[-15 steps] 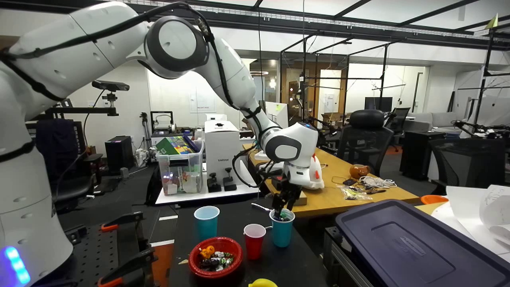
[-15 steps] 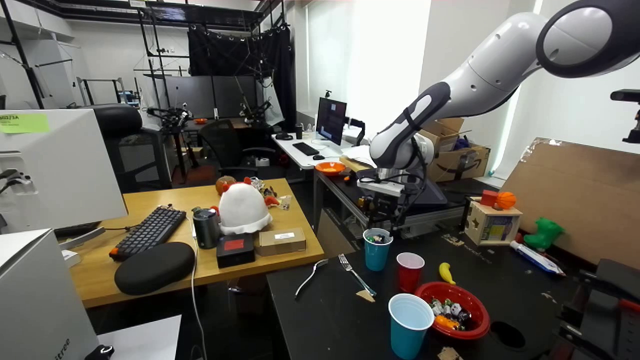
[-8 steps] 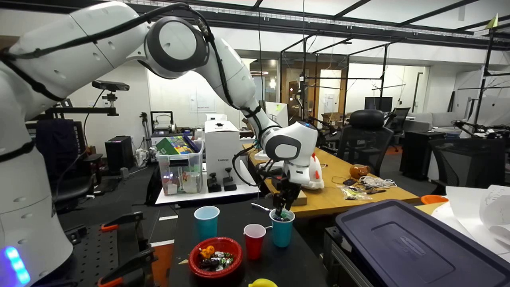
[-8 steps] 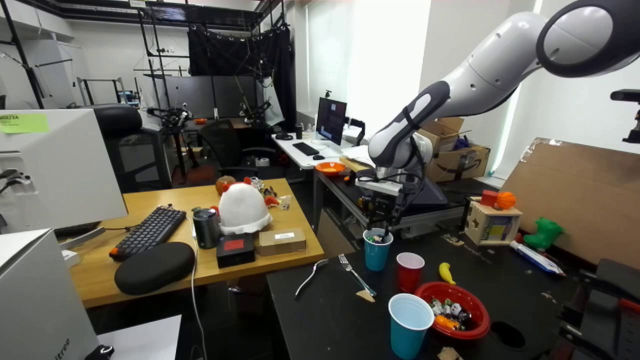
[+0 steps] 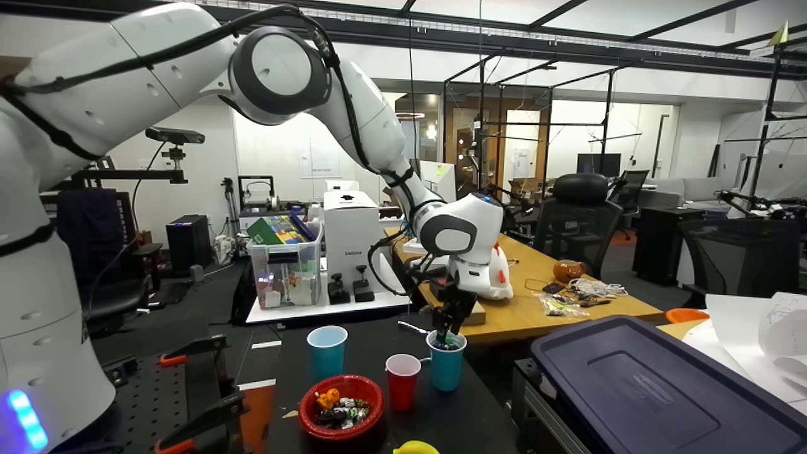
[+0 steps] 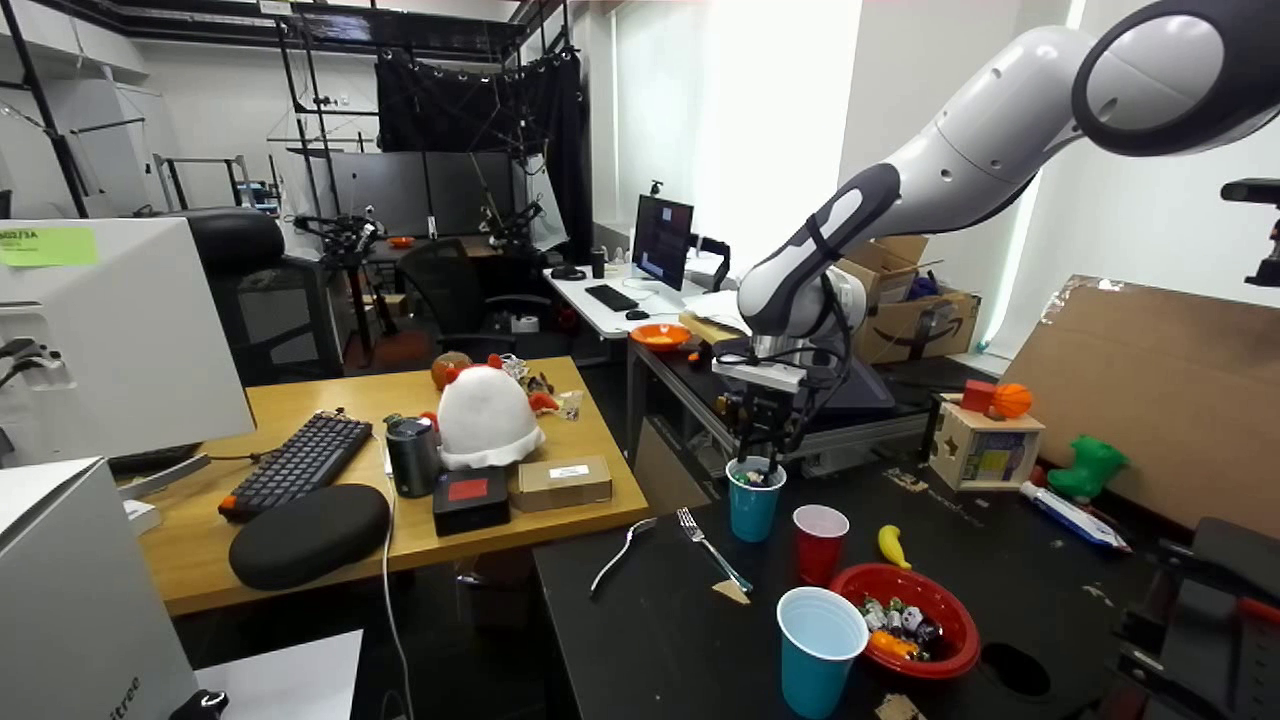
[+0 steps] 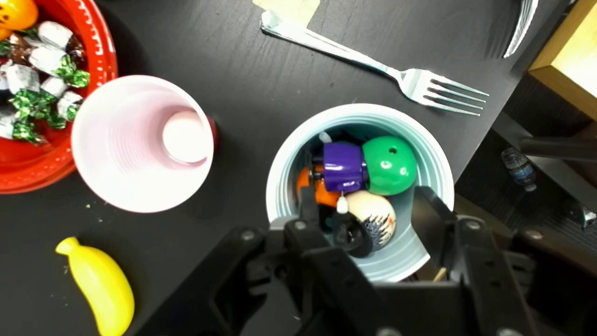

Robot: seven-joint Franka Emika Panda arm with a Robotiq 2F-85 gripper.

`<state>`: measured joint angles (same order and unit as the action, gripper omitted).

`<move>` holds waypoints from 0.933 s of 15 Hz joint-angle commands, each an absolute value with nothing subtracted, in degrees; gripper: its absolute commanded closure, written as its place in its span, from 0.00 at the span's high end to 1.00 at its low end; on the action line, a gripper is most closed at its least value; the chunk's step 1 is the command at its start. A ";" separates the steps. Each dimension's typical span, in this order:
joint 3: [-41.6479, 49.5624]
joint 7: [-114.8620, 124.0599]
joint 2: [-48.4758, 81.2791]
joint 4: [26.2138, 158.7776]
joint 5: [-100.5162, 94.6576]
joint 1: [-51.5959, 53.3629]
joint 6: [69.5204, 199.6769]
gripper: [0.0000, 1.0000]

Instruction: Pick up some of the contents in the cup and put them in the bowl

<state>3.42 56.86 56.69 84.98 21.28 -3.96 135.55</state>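
In an exterior view, a blue cup [image 6: 815, 670] stands nearest, the bowl [image 6: 950, 602] just beside; next the red cup [image 6: 818, 555], between bowl and toy cup [image 6: 752, 515]; then two forks [image 7: 333, 48], one by the table's [image 6: 650, 640] left corner. The toy cup, near the far edge, sits under the partly open claw [image 7: 366, 200].

One readable brand: Unitree

"Unitree" on white box [image 5: 350, 236]; "itree", cut off, on white side panel [image 6: 90, 600] in an exterior view. Curved arrow logo on cardboard carton [image 6: 955, 315]. Lettering on dark blue lid [image 5: 662, 378], sticky note [image 6: 50, 246]: not legible.
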 commanded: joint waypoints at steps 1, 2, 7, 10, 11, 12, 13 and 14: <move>2.57 56.99 57.40 83.22 22.45 -4.78 133.83 0.58; 2.56 56.96 57.43 83.22 22.44 -4.78 133.82 0.59; 2.48 56.86 57.87 83.11 22.36 -4.75 133.71 0.64; 2.53 56.79 58.20 82.97 22.17 -4.65 133.66 0.63; 2.51 56.75 58.36 82.88 22.12 -4.63 133.63 0.61; 2.65 56.73 58.59 82.72 21.92 -4.51 133.64 0.59; 2.68 56.71 58.86 82.44 21.85 -4.52 133.55 0.59; 2.77 56.73 59.12 82.17 21.75 -4.49 133.54 0.56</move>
